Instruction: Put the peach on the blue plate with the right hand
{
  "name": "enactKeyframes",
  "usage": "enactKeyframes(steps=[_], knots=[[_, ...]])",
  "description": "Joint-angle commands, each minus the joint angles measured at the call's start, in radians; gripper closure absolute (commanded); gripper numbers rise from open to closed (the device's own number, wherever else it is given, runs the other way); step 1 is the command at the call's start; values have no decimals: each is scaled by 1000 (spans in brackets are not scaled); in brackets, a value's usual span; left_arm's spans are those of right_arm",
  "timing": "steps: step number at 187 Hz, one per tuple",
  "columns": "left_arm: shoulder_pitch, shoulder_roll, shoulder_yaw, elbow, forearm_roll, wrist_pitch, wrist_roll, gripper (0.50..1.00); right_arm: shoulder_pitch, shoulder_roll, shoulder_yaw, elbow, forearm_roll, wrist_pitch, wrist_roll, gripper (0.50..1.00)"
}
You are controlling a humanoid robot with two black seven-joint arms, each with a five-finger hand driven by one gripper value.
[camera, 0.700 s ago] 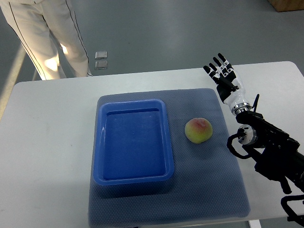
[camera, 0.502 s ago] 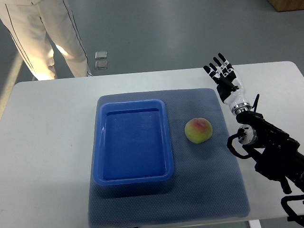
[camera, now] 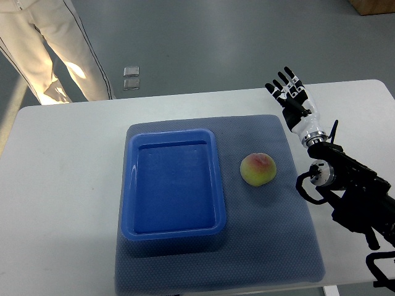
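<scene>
A yellow-red peach (camera: pixel 258 169) lies on the grey-blue mat (camera: pixel 271 246), just right of the blue plate (camera: pixel 172 231), which is a deep rectangular tray with nothing in it. My right hand (camera: pixel 291 98) is up and to the right of the peach, at the mat's far right corner, fingers spread and holding nothing. Its black forearm (camera: pixel 352 191) comes in from the lower right. The left arm does not show.
The mat lies on a white table (camera: pixel 62 185). A person in light trousers (camera: pixel 43 55) stands beyond the table's far left edge. Two small square tiles (camera: pixel 131 77) lie on the floor behind the table.
The person behind the table has shifted to the left. My right hand has barely moved, and the peach and plate lie as before.
</scene>
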Motion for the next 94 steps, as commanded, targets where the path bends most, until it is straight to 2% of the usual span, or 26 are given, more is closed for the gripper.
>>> enactKeyframes(steps=[1,41,94], knots=[[0,0,1,0,2,0,1,500,2,-1,0,0,0,0,0,570],[0,0,1,0,0,0,-1,500,14,-1,-2,-21,-2,-29,3,570],[0,0,1,0,0,0,1,500,40,-6,-3,-28,-2,-31,3,570]])
